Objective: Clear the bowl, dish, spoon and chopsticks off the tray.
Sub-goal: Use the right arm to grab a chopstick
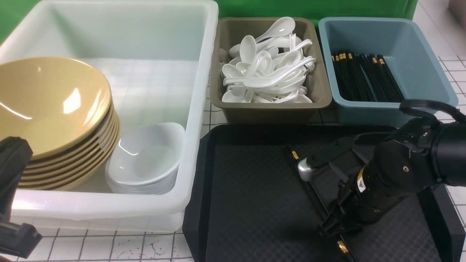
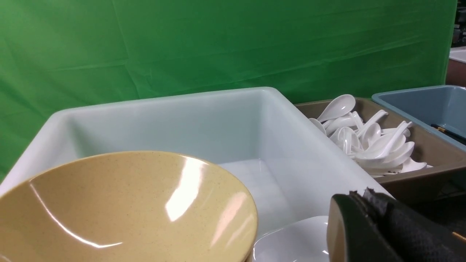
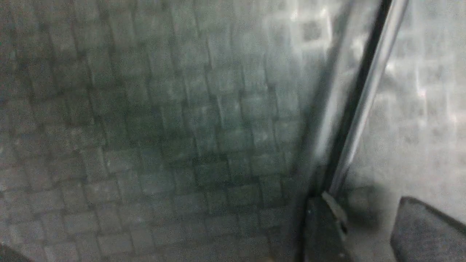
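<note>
right tool (image 3: 367,218) is down at the tray (image 1: 255,203) surface, jaws part-open, nothing gripped. Wrist view shows one black stick of the chopsticks (image 3: 362,98) running up to one finger (image 3: 324,225), not centred in the gap. The other finger (image 3: 426,233) stands clear of it. Second stick: too blurred to place.

Front view: chopsticks lie diagonally on the tray's right half. The arm covers their middle; gold bands (image 1: 295,155) show at the far and near ends.

Nothing else shows on the tray. The bowl (image 1: 51,102) tops a yellow stack in the white bin (image 1: 204,91), with the dish (image 1: 145,160) on a white stack just beside it. Spoons (image 1: 269,69) are heaped in the olive bin (image 1: 320,94). My read: chopsticks are the last item, and the step in hand is the pinch.

To do it well:
- shift the tool sideways so both sticks sit between the fingers before closing
- keep the tips right on the tray; the sticks are thin, and a high close will likely skid over them
- grip near mid-length so the pair doesn't tip
- close slowly, since one stick may roll out
- lift clear of the rim, then go to the blue bin (image 1: 418,47) just behind the tray and lay them along the sticks already there

left tool (image 2: 378,233) sits high at the left, over the counter (image 1: 109,247) in front of the white bin. Only one finger is in view, so I can't tell if it's wide or narrow.
</note>
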{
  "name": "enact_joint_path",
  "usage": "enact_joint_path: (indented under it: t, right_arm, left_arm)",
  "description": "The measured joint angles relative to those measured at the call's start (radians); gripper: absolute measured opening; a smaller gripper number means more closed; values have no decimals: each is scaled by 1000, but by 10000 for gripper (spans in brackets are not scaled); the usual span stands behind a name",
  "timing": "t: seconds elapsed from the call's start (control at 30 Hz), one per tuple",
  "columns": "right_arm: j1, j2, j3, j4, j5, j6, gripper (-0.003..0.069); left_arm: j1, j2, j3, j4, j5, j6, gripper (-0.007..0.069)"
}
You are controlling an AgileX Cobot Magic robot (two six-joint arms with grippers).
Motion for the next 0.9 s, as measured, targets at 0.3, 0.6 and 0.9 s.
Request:
enact_joint_path:
  t: [0.3,0.6,0.9]
  right_arm:
    - [0,17,-10,-1,10,-25,256]
    - [0,-17,-1,-7,17,-107,54]
    - [0,-315,2,-48,74,-112,43]
  left_arm:
    - [0,0,0,0,0,0,-6]
    - [0,0,0,0,3,0,-6]
    - [0,0,0,0,3,0,-6]
